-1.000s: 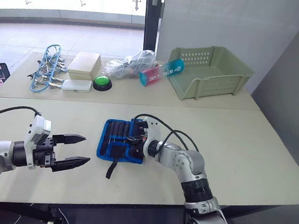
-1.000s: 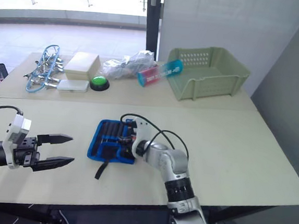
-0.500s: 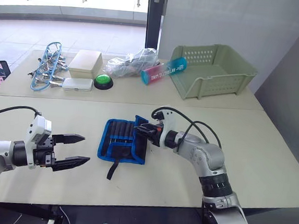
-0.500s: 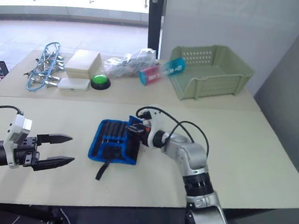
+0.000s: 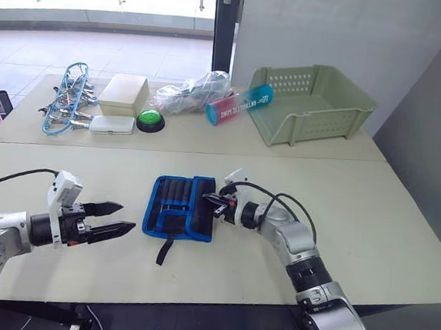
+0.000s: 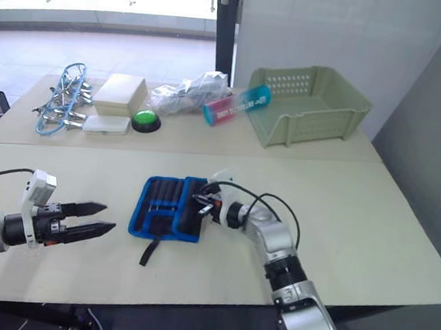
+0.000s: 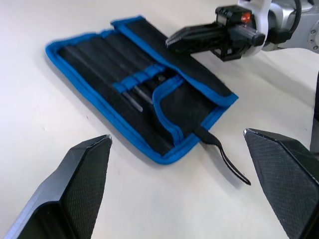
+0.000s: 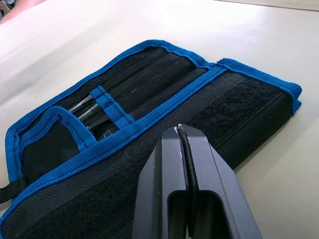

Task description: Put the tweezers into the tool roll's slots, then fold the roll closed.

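The tool roll (image 5: 180,206) lay mid-table, one flap folded. The right gripper (image 8: 182,133), pressed together empty, hovered over that flap, which risked springing open unpinned. The left gripper (image 5: 115,221) stood spread.

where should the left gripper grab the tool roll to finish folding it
Probably the blue-edged end of the tool roll nearest the left gripper, coming in low from that side. That panel lies flat and unfolded, while the opposite flap is already folded over beside the right gripper.

Right claw (image 5: 216,202) now pinched shut over tool roll flap, flap folded flat, left claw (image 5: 119,219) still open.
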`<state>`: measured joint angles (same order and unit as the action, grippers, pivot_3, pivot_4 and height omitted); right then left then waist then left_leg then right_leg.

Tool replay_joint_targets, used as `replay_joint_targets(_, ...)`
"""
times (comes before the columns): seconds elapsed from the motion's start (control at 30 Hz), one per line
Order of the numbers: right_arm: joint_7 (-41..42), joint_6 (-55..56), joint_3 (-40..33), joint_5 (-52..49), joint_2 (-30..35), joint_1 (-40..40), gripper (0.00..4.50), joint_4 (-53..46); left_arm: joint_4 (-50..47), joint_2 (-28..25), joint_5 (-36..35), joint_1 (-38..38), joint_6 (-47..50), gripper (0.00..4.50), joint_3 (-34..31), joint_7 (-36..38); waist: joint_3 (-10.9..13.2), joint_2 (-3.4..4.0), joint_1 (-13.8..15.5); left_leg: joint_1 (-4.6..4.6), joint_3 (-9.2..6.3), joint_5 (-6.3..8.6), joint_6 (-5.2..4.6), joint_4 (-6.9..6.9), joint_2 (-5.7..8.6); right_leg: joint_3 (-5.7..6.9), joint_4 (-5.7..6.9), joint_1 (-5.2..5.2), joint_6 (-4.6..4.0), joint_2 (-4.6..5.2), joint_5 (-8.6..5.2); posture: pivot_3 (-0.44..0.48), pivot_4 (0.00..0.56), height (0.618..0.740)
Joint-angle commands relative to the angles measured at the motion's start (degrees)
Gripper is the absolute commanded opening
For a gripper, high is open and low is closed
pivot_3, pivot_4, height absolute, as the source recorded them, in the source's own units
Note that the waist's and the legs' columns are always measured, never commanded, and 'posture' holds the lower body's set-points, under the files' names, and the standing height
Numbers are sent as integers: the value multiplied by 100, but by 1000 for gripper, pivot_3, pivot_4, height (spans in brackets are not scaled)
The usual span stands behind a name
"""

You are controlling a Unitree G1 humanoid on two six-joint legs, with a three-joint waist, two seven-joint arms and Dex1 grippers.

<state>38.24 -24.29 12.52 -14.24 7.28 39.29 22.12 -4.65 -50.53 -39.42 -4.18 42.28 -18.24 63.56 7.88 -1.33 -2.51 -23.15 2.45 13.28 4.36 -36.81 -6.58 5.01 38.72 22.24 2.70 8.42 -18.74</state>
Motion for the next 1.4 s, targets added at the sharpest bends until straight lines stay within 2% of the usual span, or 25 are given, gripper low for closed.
replay_joint_targets(0.03,-103,52,154,391,33,30,27,364,160,130,-140,-385,502,4500,120,-371,0,0,14,1,0,-1,2,-2,0,0,0,-2,0,0,0,0,150,716)
replay_joint_targets(0.13,-134,39,131,497,19,43,27,465,562,345,-136,-756,872,4500,209,-697,-3,-4,26,8,-1,-5,7,-8,0,-1,10,-9,0,0,0,0,150,716)
replay_joint_targets(0.3,-99,4,176,618,17,-33,27,351,1168,630,-67,-1132,1146,4500,464,-830,-5,-7,16,24,-1,-7,9,-7,0,-4,26,-12,0,0,0,0,150,716)
replay_joint_targets(0.43,-106,-106,157,621,-3,-46,27,135,1405,677,373,-1259,905,4500,948,-844,-7,-6,63,31,2,-8,11,-7,0,-8,24,-22,0,0,0,0,150,716)
replay_joint_targets(0.6,-176,-150,166,643,-36,-80,27,52,1452,899,425,-1380,888,4500,1190,-738,-11,1,128,43,15,-10,14,-8,0,-20,24,-23,0,0,0,0,150,716)
replay_joint_targets(0.8,-210,-174,144,674,-62,-104,27,34,1602,1145,338,-1551,981,4500,1030,-785,-13,-2,184,46,31,-9,13,-9,0,-38,25,-23,0,0,0,0,150,716)
replay_joint_targets(1.4,-259,-196,112,741,-120,-117,27,36,1345,1175,5,-1872,1472,4500,786,-712,-13,-2,166,46,35,-8,11,-6,1,-43,24,-18,0,0,0,0,150,716)
